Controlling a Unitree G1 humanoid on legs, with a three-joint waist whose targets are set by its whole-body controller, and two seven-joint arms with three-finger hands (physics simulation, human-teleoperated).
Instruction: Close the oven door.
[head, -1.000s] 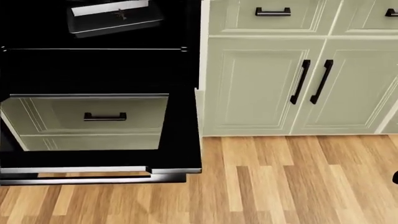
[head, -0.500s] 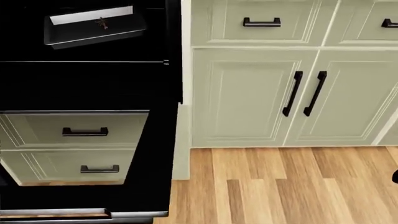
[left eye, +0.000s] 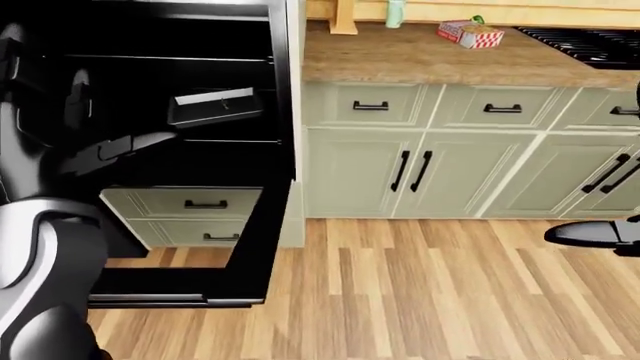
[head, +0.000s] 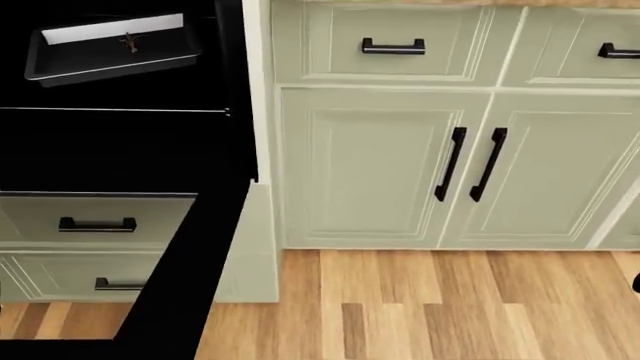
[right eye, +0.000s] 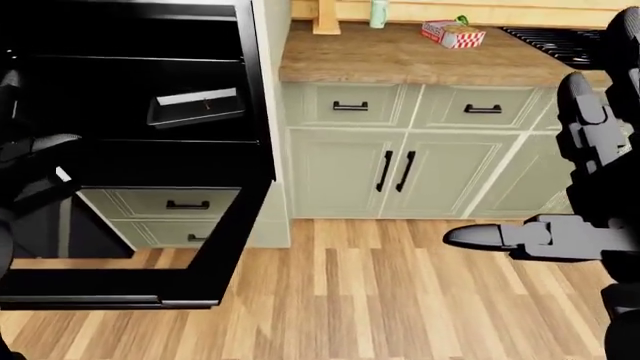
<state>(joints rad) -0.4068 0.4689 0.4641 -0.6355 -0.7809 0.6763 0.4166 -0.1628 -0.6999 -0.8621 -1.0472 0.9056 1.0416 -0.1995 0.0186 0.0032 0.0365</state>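
Observation:
The black oven (left eye: 150, 90) stands open at the left of the left-eye view. Its door (left eye: 255, 240) is folded down flat, with the handle (left eye: 150, 300) along its lower edge. Pale drawers show through the door's glass. Inside, a dark tray (head: 110, 49) sits above a wire rack (head: 120, 110). My left hand (left eye: 140, 146) hangs open over the door, in line with the oven cavity, touching nothing. My right hand (right eye: 480, 236) is open at the right, low over the floor and well away from the door.
Pale green cabinets (head: 400, 165) with black handles stand right of the oven. The wooden counter (left eye: 420, 56) holds a red-and-white box (left eye: 470, 34) and a bottle (left eye: 396, 11); a black stovetop (left eye: 590, 41) lies farther right. The floor (left eye: 420, 300) is wood planks.
The whole head view has shifted, so the camera moved: oven and cabinets slide left and down, and the door's handle edge has left the bottom of the picture.

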